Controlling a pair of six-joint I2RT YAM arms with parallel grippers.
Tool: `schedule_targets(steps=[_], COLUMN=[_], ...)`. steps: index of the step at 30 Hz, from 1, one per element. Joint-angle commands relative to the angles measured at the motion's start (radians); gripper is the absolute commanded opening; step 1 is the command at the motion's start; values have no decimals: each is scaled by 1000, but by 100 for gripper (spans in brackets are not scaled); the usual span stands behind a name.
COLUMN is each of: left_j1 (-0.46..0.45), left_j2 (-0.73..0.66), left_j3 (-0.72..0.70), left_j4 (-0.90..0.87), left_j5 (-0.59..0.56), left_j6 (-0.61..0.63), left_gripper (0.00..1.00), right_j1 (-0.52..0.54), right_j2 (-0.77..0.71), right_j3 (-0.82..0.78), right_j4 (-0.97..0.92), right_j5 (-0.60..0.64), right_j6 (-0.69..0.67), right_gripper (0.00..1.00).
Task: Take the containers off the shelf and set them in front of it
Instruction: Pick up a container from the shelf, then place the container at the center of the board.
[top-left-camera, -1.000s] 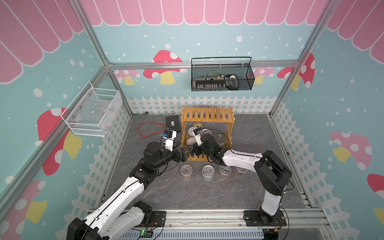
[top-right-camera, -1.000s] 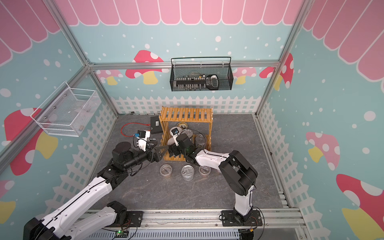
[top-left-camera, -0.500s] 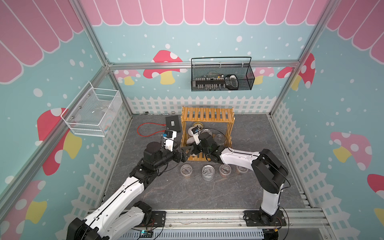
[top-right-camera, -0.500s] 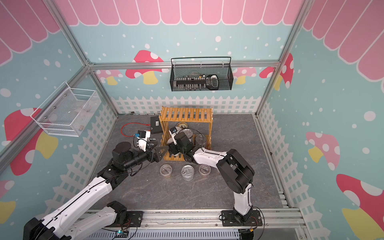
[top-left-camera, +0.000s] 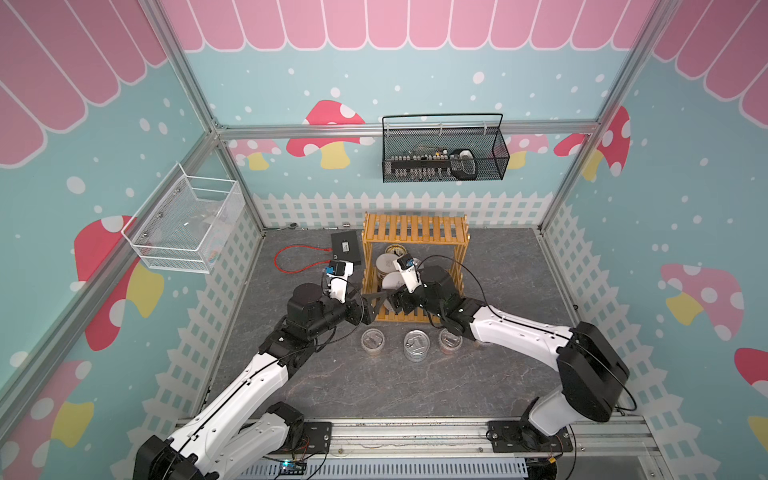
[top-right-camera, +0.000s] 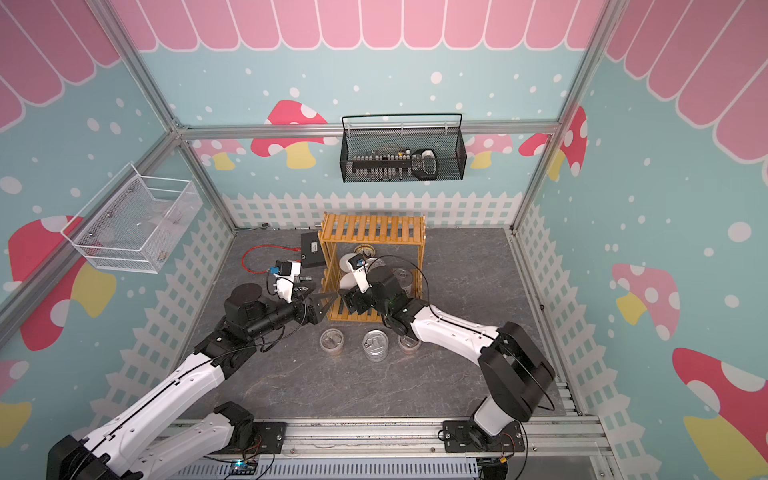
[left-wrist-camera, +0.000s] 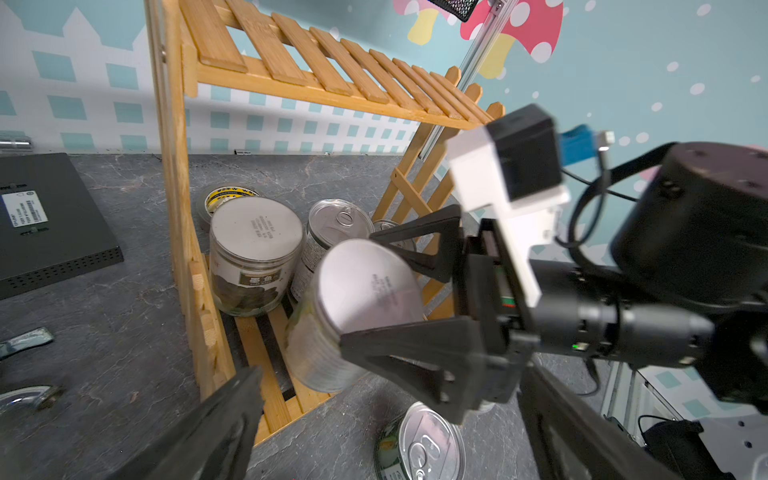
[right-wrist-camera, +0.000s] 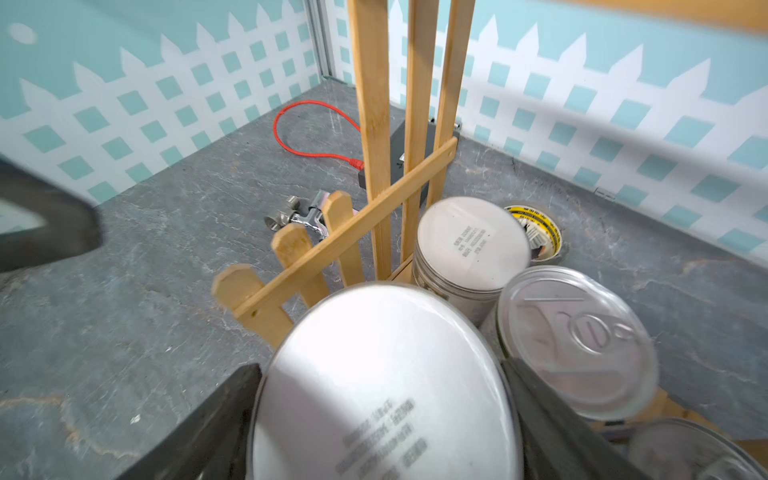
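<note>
The wooden shelf (top-left-camera: 415, 228) stands at the back centre. Just above its lower tier my right gripper (right-wrist-camera: 382, 415) is shut on a white-lidded can (left-wrist-camera: 361, 286), which tilts toward the front edge. Behind it stand another white-lidded can (right-wrist-camera: 471, 245) and a pull-tab tin (right-wrist-camera: 573, 336). My left gripper (top-left-camera: 374, 305) hangs open and empty at the shelf's front left corner, close to the right gripper (left-wrist-camera: 357, 291). In front of the shelf, in both top views, stand a clear tub (top-left-camera: 372, 340), a pull-tab tin (top-left-camera: 417, 344) and a second tub (top-left-camera: 450, 340).
A black box (top-left-camera: 345, 248) and a red cable (top-left-camera: 291, 262) lie left of the shelf, with a metal fitting (right-wrist-camera: 299, 214) by its side rail. A yellow tape roll (right-wrist-camera: 540, 232) sits behind the cans. A black wire basket (top-left-camera: 444, 162) and a white mesh basket (top-left-camera: 183, 224) hang on the walls.
My right gripper has closed on the white-lidded can, which now tilts, and lifted it a little. The left arm has not moved.
</note>
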Motion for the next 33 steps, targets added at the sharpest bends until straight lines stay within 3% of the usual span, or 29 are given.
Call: schedule_targets(steps=[1,6,12,17,25,33], left_j1=[11,14,15,15,51,67], left_j2=[10,39,70,93,95,107], left_j3=[16,33,69,80,80,80], left_j4=[-8,1,1,0,-11,-11], left_j5=[11,9,15,19,24,37], left_j6=[1,4,15,16,18,18], left_gripper=[99,99,99,99,99,99], right_j1=[19,96,243,376,386,386], right_j2=[-115,-292,-401,-289,-82,0], right_j3=[-74,-187,-269,-260,-237,-225], right_j4=[4,-11,-20,36,132,144], right_j5=[-73,-169,-213,-207,-241,-286], right_j6=[-74,-117,-122,-130,-119,-82], right_gripper=[68,64,62,62,63,64])
